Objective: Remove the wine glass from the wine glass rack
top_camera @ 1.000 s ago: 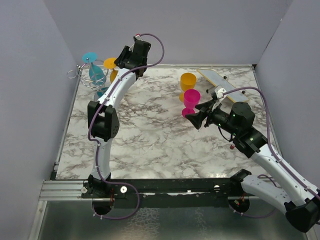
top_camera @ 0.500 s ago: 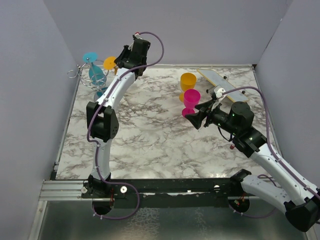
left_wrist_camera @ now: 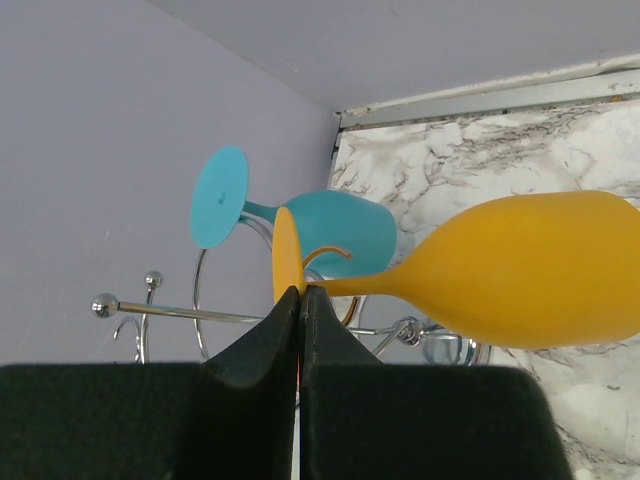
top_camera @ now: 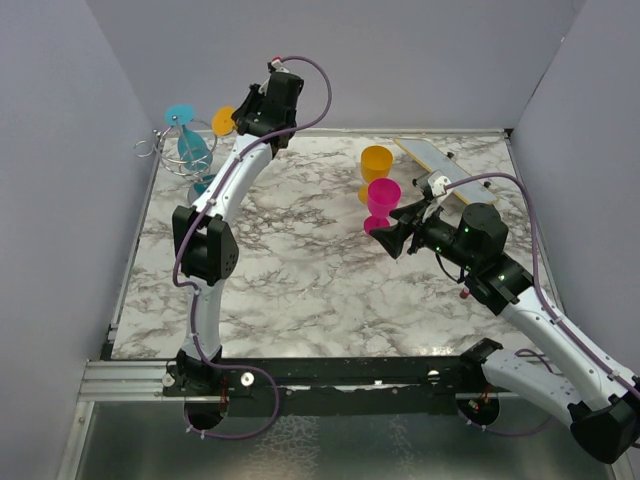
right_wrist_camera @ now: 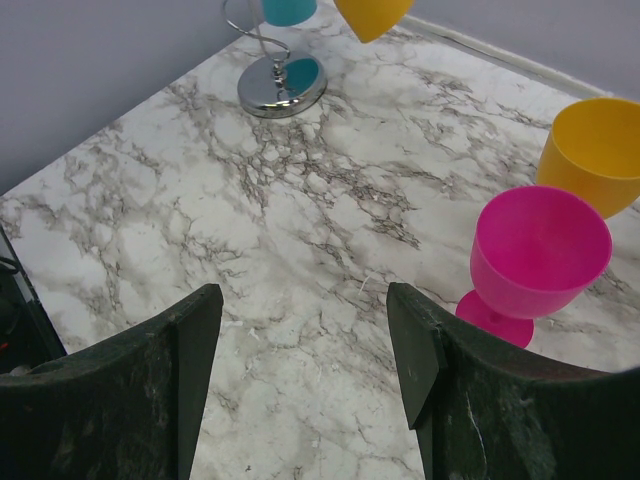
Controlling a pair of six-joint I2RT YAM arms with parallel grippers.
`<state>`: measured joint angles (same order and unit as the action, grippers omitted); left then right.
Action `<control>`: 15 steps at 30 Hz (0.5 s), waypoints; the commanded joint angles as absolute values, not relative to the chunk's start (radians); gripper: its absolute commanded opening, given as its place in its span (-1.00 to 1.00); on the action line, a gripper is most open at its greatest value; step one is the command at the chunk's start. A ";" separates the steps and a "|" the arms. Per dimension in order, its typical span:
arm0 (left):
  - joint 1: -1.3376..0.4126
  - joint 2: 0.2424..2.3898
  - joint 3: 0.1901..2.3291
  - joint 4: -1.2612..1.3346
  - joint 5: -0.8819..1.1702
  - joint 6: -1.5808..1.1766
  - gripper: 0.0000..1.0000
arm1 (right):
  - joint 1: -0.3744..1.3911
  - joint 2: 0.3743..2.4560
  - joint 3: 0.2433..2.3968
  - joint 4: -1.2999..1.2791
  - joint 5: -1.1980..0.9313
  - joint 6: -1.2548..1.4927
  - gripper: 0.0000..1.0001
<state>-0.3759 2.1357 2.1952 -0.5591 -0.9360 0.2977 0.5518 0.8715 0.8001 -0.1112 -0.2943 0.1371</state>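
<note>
So, yellow-orange plastic-looking wine glass (left_wrist_camera: 520,270) held upside down just beside thin silver wire rack (left_wrist_camera: 200,315), foot disc pinched edge-on by clamped left gripper (left_wrist_camera: 301,292). Judged light, stiff, bit slippery; foot-edge grip seems twist-prone, stem hold probably safer. Hoop occupied by teal wine glass (left_wrist_camera: 335,232). Nothing held by right gripper (right_wrist_camera: 300,300), jaws spread wide.

The tabletop (right_wrist_camera: 300,240) is white marble veined in grey, the walls (top_camera: 60,250) pale lilac, the wire rack (right_wrist_camera: 262,92) at ten o'clock shiny silver with a teal wine glass (left_wrist_camera: 335,230) and a yellow-orange wine glass (left_wrist_camera: 530,270), and at one o'clock are a magenta goblet (right_wrist_camera: 540,250) and a yellow goblet (right_wrist_camera: 592,150).
</note>
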 commanded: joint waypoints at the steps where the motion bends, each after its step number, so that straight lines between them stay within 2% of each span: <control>1: -0.390 2.143 2.253 -0.559 -0.959 0.303 -1.00 | 0.557 0.864 0.802 -0.079 -0.301 0.140 0.35; 11: -0.425 2.134 2.287 -0.565 -0.942 0.293 -1.00 | 0.557 0.859 0.804 -0.082 -0.298 0.140 0.35; 15: -0.439 2.083 2.306 -0.608 -0.854 0.212 -1.00 | 0.557 0.869 0.821 -0.092 -0.302 0.139 0.35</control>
